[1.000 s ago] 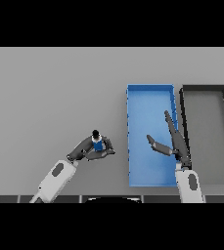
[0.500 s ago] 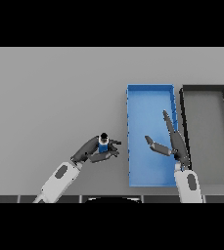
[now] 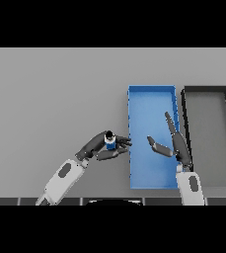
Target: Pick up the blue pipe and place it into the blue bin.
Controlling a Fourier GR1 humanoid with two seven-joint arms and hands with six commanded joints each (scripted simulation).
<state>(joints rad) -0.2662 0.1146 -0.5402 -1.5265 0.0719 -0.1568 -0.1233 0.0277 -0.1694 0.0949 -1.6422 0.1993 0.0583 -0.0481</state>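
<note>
Pipe held beside bin

Your left hand (image 3: pixel 98 147) fingers clasp the blue pipe (image 3: pixel 110 143) just left of the blue bin (image 3: pixel 151 96); right hand (image 3: pixel 176 146) fingers released. Treat it as light, rigid; grip mid-body.

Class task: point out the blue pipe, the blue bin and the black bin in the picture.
blue pipe (image 3: pixel 110 144), head view, on its blue body.
blue bin (image 3: pixel 149 123), head view, on its bare floor.
black bin (image 3: pixel 210 133), head view, on its grey floor.
</note>
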